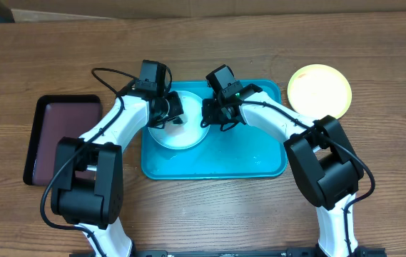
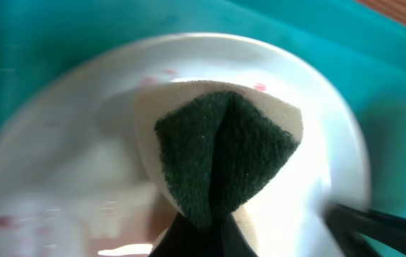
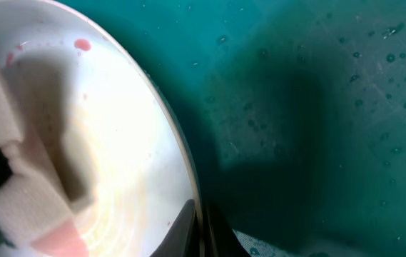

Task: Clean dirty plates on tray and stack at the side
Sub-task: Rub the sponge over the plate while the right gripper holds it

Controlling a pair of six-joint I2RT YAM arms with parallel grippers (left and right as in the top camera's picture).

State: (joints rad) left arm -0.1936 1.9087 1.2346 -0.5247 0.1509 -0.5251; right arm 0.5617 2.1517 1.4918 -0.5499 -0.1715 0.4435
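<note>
A white plate (image 1: 178,134) lies in the left half of the turquoise tray (image 1: 245,160). My left gripper (image 1: 168,111) is shut on a folded sponge (image 2: 220,153), white with a dark green scouring face, and presses it onto the plate (image 2: 324,135). My right gripper (image 1: 213,114) is shut on the plate's right rim (image 3: 181,143), one finger on each side (image 3: 201,232). Small red smears (image 3: 83,45) remain near the plate's rim. A yellow-green rimmed plate (image 1: 320,90) sits on the table to the right of the tray. The third plate is not in view.
A dark maroon tray (image 1: 63,135) with a black rim lies on the wooden table to the left. The turquoise tray's right half (image 3: 317,107) is wet with droplets and holds nothing else.
</note>
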